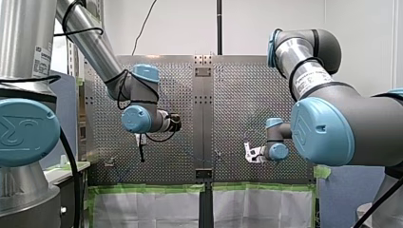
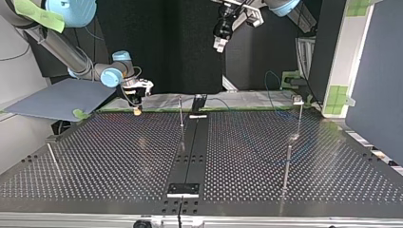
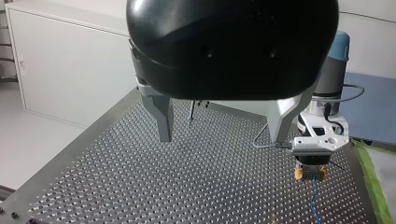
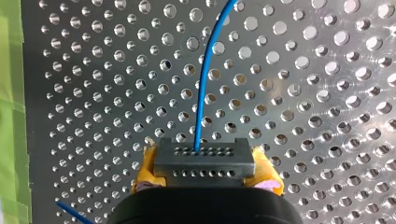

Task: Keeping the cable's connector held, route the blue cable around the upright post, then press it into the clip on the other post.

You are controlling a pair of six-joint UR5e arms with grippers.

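In the right wrist view my right gripper (image 4: 203, 171) is shut on a grey connector block (image 4: 203, 158), gripped between its yellow pads (image 4: 145, 170). The blue cable (image 4: 203, 88) leaves the connector and runs ahead over the perforated plate. The left wrist view shows the same gripper (image 3: 310, 171) low over the table, with the blue cable (image 3: 317, 200) trailing from it. My left gripper (image 3: 223, 139) hangs high above the table, metal fingers (image 3: 163, 119) wide apart and empty. A thin upright post (image 2: 181, 111) stands mid-table. Another post (image 2: 299, 116) carries a clip (image 2: 298, 99).
Two more thin posts (image 2: 286, 166) (image 2: 52, 154) stand nearer the top view's front edge. A dark centre strip (image 2: 192, 152) with a black bracket (image 2: 183, 189) splits the table. Green tape (image 1: 152, 188) lines one edge. A blue-grey board (image 2: 57, 97) lies off the table beside my right arm.
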